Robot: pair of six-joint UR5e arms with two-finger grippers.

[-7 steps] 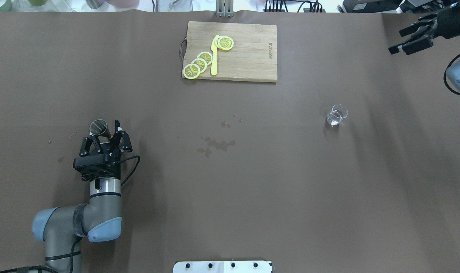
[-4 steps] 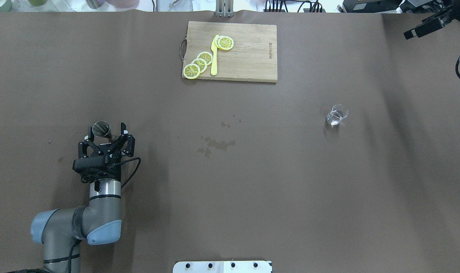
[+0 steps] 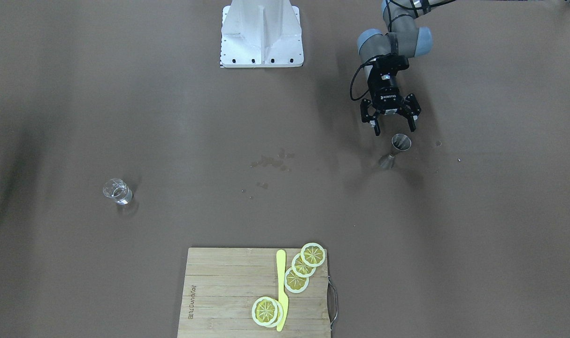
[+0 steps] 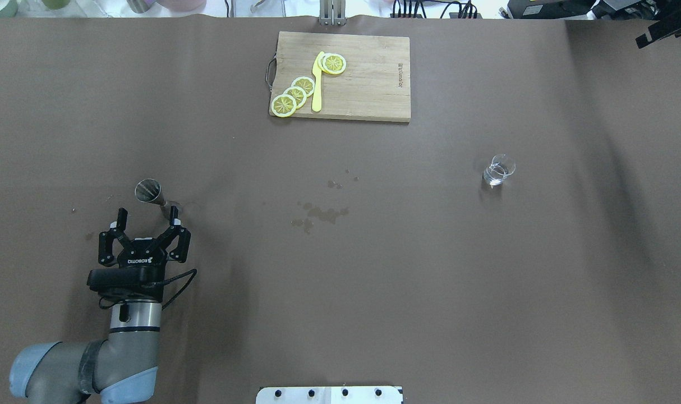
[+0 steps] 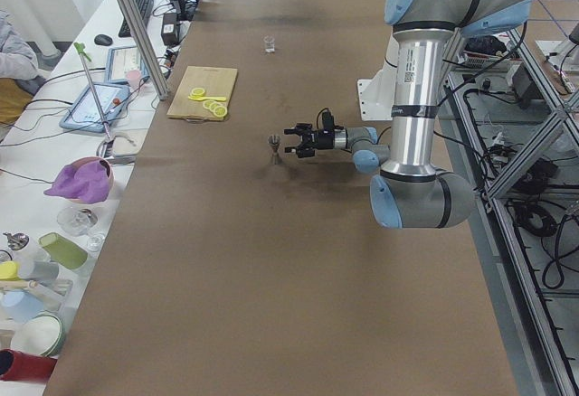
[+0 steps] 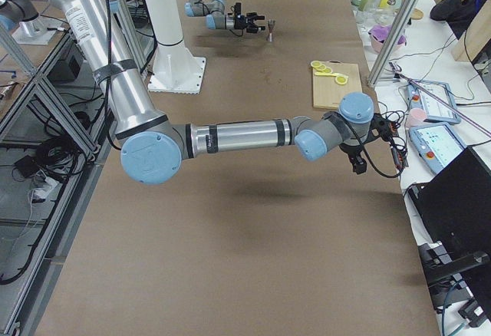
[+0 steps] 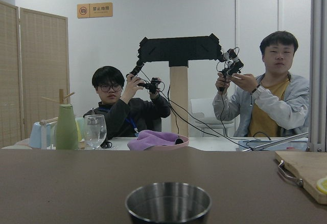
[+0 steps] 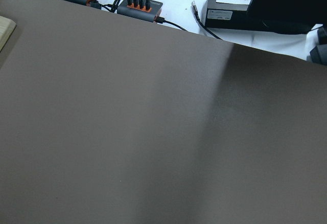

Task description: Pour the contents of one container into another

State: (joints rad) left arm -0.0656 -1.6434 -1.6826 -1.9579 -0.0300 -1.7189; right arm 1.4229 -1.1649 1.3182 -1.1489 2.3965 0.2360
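Jigger [image 4: 150, 192] stands upright on the table [image 4: 374, 269], untouched, and serves as landmark. Left gripper [image 4: 146, 220] sits just short of it on the robot's side, jaws spread wide and empty, low and level with the cup rim as the left wrist view shows. Small glass [image 4: 498, 170] stands well apart from the jigger, far across toward the robot's right, holding clear liquid. Right gripper [image 4: 661, 31] is at the far corner beyond the glass; it is open and empty.

Judgement: whichever step is in hand, any regrasp should take the jigger at its narrow waist, jaws centred and level, so the light, top-heavy vessel does not tip. Wet patches [image 4: 321, 213] between jigger and glass suggest spillage risk.
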